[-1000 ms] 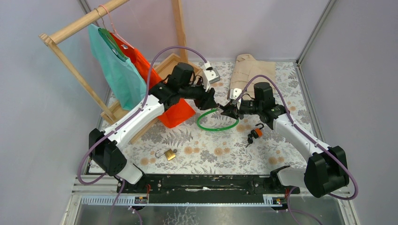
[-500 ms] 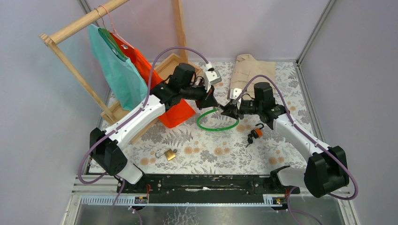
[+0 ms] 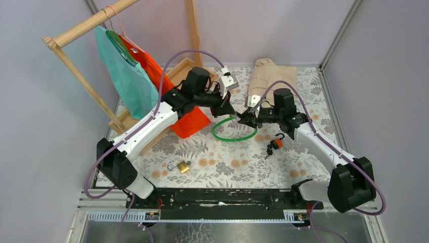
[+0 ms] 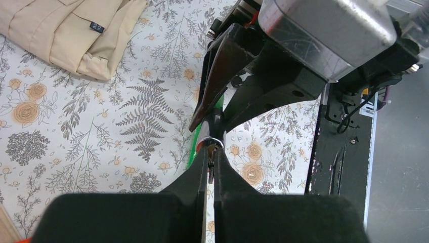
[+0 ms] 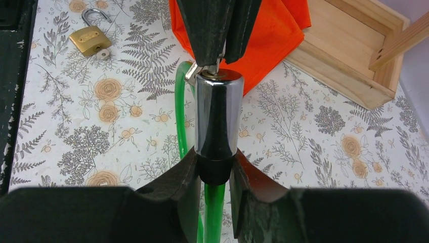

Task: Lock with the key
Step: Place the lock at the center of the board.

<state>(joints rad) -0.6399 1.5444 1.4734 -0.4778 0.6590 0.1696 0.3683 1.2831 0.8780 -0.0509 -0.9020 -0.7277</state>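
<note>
Now that your left gripper (image 4: 210,153) has closed from half open to a tight pinch on the key (image 5: 195,75), turning looks possible. At mid-frame in the overhead view, the key sits in the end of the chrome lock barrel (image 5: 218,109), which your right gripper (image 5: 215,161) clamps between part-open jaws, with the green cable (image 3: 233,137) trailing below.

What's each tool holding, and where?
Right tool clamps the green cable lock by its chrome barrel; left tool pinches the key at the barrel's end.
</note>
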